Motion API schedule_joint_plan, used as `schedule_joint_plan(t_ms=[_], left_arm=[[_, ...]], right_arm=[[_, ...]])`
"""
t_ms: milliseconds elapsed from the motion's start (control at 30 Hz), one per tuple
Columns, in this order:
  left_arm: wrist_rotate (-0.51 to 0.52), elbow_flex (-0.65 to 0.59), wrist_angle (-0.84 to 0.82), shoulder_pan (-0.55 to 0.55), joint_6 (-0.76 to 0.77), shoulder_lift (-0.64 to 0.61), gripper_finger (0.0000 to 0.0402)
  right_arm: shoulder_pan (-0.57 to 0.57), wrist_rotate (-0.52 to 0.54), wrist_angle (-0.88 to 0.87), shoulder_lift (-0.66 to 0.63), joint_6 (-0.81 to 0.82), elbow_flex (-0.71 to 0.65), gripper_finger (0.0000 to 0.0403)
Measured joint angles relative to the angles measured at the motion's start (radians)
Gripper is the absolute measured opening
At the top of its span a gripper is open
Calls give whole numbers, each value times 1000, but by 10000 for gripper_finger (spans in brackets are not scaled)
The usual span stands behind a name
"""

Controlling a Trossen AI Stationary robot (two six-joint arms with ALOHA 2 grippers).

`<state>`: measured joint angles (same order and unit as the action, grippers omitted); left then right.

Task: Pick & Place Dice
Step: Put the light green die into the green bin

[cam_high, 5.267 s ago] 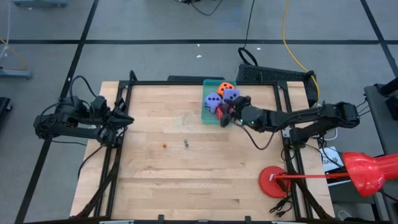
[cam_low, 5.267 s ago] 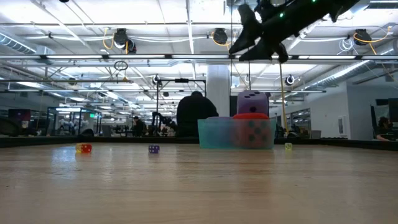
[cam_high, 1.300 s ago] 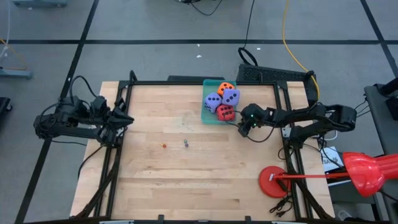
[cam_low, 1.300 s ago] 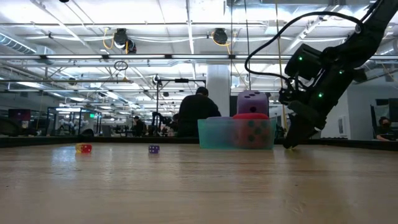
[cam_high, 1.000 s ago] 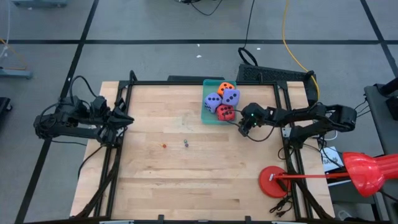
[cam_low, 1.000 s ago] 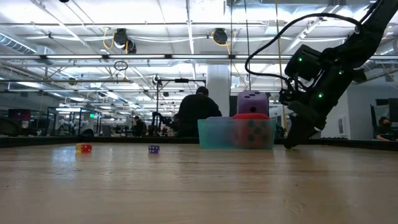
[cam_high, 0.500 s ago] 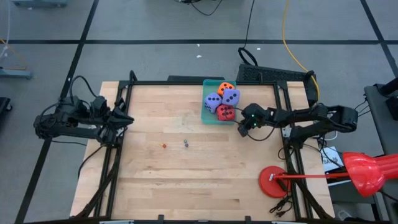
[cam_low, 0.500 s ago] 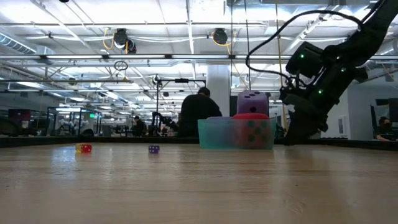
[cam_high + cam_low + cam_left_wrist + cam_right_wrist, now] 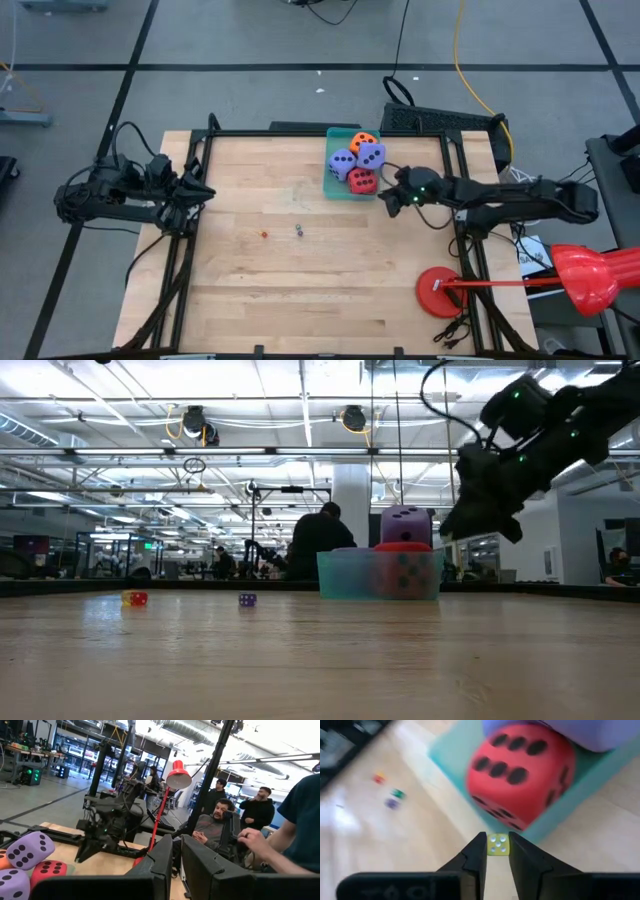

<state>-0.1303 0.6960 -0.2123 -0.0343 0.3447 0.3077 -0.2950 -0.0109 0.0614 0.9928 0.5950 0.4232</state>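
Since the right gripper (image 9: 497, 851) is pinching a tiny yellow die (image 9: 498, 844) just beside the teal tray (image 9: 454, 755), it's probably headed in with the red die (image 9: 520, 772); left gripper (image 9: 176, 870) waits shut

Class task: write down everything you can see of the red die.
The red die is a soft-looking, foam-like cube with rounded edges and dark pips; the right wrist view shows a face of six. It sits in the teal tray, at the corner nearest the right gripper, pressed against a purple die behind it. Nothing grips it.
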Motion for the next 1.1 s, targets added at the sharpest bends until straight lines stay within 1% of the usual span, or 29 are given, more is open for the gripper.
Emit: schedule_joint_plan(t_ms=[67, 167, 267, 333, 433, 567, 767, 867, 1000, 1100], left_arm=[[0, 0, 0, 0, 0, 0, 47], [0, 0, 0, 0, 0, 0, 47], [0, 0, 0, 0, 0, 0, 47], [0, 0, 0, 0, 0, 0, 47], [0, 0, 0, 0, 0, 0, 47], [0, 0, 0, 0, 0, 0, 47], [0, 0, 0, 0, 0, 0, 47], [0, 0, 0, 0, 0, 0, 47], [0, 0, 0, 0, 0, 0, 47], [0, 0, 0, 0, 0, 0, 47]], right_arm=[[19, 1, -3, -46, 24, 0, 67], [38, 11, 17, -103, 53, 0, 52], [44, 12, 87, -111, 56, 2, 42], [44, 21, 137, -88, 55, 10, 42], [40, 66, 209, -26, 37, 27, 57], [25, 89, 323, 100, -50, 74, 69], [14, 89, 434, 321, -185, 167, 46], [14, 87, 449, 422, -207, 208, 44], [14, 89, 451, 514, -217, 239, 73], [14, 93, 450, 548, -223, 245, 103]])
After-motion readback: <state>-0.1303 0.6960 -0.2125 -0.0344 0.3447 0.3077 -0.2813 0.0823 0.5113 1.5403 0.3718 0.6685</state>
